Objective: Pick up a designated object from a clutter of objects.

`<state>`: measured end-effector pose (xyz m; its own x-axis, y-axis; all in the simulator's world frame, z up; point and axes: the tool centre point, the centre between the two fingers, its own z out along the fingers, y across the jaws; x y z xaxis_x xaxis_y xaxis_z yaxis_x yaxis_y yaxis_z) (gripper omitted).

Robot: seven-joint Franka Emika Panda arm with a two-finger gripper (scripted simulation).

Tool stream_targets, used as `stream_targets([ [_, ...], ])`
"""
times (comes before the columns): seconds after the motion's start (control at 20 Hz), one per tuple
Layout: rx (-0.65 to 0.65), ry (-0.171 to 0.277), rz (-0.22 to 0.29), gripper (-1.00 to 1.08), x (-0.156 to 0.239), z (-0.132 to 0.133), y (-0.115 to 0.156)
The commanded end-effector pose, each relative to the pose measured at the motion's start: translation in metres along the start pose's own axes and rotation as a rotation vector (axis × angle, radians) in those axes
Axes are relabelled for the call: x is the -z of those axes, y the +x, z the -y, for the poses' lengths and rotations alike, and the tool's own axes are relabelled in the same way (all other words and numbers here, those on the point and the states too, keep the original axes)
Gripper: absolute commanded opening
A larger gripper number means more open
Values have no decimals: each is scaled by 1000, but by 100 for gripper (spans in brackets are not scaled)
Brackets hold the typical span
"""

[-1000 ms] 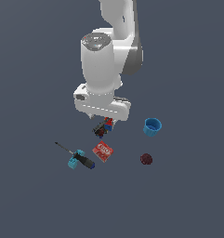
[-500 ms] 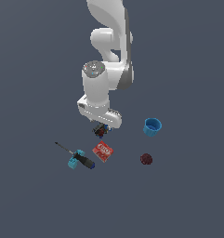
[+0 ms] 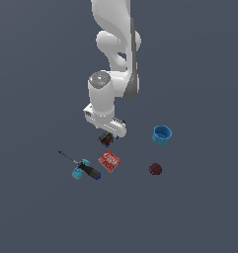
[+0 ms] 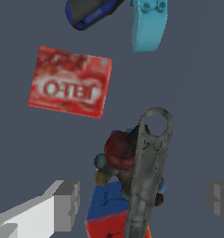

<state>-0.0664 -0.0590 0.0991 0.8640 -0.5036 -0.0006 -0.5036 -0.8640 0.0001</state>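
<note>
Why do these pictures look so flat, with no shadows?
Exterior view: even light, no cast shadows under the cup or ball, only soft shading on the arm. Wrist view: the red box has smeared lettering, and the dark object looks coarse up close.

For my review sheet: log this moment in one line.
phase: above target | gripper: open | dark thing: between fingers, ungrasped | cube: beside it
</note>
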Motion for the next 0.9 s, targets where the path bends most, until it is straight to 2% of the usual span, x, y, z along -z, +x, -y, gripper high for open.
stream_targets([
  [0.0,0,0,0,100,0,0,0],
  [0.85,-3,0,-1,100,-49,-1,-1],
])
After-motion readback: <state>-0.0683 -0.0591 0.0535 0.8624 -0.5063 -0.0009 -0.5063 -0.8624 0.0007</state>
